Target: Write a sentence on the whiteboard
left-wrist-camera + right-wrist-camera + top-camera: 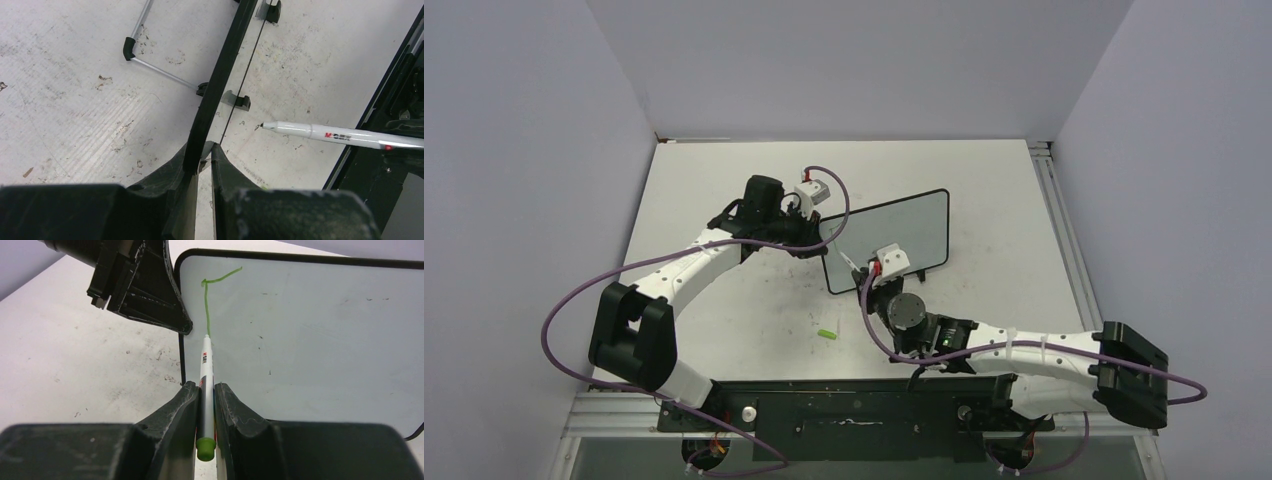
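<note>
- Whiteboard (902, 232) stands near the middle of the bench (724, 320), between the two arms, with its writing face toward the right arm.
- Left gripper (201, 150) is nearly shut and pinches the board's thin black frame at the left edge. One finger sits on each side of the frame.
- Right gripper (206, 387) is clamped tight on the marker (205, 365), holding the white barrel between both fingers. The green butt end sticks out behind the fingers and the nib points at the board.
- The sentence (206, 305) has barely begun. There is one green vertical stroke near the board's top-left corner, with a short bar running right from its top.
- The marker nib sits at the bottom end of that vertical stroke. Can't tell whether it is actually pressing on the surface.
- In the left wrist view the marker comes in from the right, with its tip close to the board face just past the frame.
- Two small black feet (242, 102) show at the board's bottom edge, resting on the bench.
- A small green cap (827, 333) lies loose on the bench in front of the board, well apart from both grippers.
</note>
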You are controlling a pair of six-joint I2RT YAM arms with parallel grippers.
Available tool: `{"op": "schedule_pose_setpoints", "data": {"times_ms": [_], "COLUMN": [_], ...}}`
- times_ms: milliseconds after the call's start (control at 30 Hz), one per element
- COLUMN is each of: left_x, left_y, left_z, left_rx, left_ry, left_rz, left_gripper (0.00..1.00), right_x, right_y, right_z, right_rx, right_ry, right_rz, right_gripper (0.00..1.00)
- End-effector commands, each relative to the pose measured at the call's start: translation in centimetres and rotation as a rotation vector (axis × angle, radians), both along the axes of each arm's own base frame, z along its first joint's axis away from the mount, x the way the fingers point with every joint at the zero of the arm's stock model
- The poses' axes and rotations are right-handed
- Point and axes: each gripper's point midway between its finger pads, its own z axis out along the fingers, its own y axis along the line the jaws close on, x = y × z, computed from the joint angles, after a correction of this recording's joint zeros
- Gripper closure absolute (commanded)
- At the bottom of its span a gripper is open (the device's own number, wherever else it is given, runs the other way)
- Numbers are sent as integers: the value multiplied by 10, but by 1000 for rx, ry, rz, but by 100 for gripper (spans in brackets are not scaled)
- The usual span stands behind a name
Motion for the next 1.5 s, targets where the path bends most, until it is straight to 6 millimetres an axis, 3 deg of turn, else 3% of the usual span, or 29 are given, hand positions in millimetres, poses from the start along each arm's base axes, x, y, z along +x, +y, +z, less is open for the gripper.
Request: {"op": "schedule_pose_setpoints", "data": {"times_ms": [0, 233, 667, 1167, 1467], "left_x": [5, 5, 5, 5, 5], "left_y": [7, 7, 8, 7, 8], "left_z": [7, 8, 10, 9, 10], "left_rx": [43, 43, 47, 47, 49], "left_ry": [-50, -52, -58, -57, -62], "left_rz": [13, 11, 13, 10, 10], "left_gripper": [100, 100, 100, 100, 100], "right_x": [-4, 2, 29, 39, 44], "right_y": [1, 0, -6, 9, 6], "right_z": [38, 57, 60, 55, 54], "right_rx": [83, 114, 168, 155, 167], "right_ry": [-35, -47, -27, -33, -41], "right_rz": [18, 66, 151, 164, 128], "right_gripper": [95, 95, 95, 95, 95]}}
